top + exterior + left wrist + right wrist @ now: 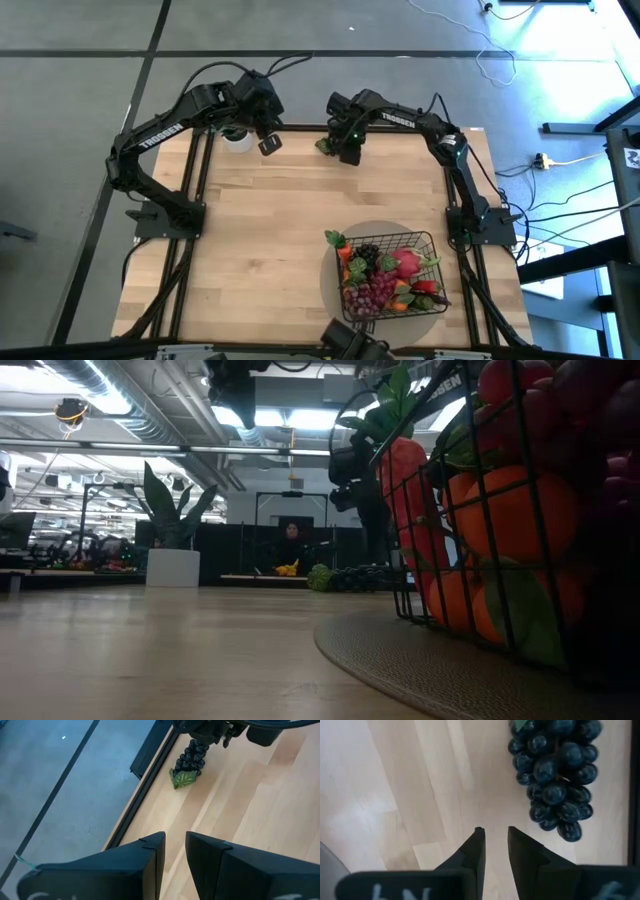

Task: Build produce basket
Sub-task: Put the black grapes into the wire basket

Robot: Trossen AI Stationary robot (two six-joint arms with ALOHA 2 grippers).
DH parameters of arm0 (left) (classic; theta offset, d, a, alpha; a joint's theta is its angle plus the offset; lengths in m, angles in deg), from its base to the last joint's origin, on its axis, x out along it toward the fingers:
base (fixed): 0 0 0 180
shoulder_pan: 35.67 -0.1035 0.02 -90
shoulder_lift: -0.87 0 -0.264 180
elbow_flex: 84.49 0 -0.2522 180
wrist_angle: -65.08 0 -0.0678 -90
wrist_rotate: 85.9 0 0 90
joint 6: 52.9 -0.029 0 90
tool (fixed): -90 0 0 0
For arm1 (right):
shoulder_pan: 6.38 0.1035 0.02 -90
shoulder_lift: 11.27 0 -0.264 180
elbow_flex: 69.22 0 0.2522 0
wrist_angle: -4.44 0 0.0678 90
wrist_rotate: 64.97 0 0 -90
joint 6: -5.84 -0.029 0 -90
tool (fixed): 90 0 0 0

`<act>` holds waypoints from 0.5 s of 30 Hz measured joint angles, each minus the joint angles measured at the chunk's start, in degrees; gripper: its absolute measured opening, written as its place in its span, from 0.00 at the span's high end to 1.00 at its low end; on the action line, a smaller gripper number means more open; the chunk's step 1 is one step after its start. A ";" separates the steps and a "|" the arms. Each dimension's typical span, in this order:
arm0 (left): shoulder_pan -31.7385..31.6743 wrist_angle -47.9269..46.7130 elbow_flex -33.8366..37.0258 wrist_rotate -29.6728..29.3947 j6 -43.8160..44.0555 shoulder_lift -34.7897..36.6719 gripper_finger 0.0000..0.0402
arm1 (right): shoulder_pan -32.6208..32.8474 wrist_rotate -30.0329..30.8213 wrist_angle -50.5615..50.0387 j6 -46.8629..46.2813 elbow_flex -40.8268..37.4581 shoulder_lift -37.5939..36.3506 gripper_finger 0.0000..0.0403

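The black wire basket (pixel 392 272) stands on a round grey mat (pixel 330 290) at the near right, filled with produce (pixel 385 280): grapes, a carrot, red and orange pieces. A dark grape bunch (pixel 555 770) with a green leaf (pixel 182 779) lies on its side at the table's far edge. My right gripper (pixel 495 840) points down just beside the bunch, its fingers a narrow gap apart with nothing between them. My left gripper (pixel 175 850) hangs high over the far left of the table, also with a narrow gap, holding nothing.
A potted plant in a white pot (pixel 172 565) stands at the far left corner, under my left arm. Bare wood (pixel 270 240) spans the table's middle and left. The black table frame (pixel 150 765) runs close behind the grapes.
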 joint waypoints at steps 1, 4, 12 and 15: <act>-0.02 -0.13 0.00 -0.02 0.00 0.00 0.84 | -0.01 0.26 0.23 -0.53 0.00 0.00 0.83; -0.02 -0.71 0.00 0.00 0.00 0.00 0.84 | 0.22 1.66 0.96 -4.12 0.00 0.00 0.83; 0.00 -0.80 0.00 -0.02 0.00 0.00 0.84 | 2.24 2.47 -2.79 -8.18 0.00 0.00 0.83; -0.02 -0.82 0.00 -0.01 0.00 0.00 0.84 | 2.94 2.07 -3.87 -8.77 0.00 0.00 0.83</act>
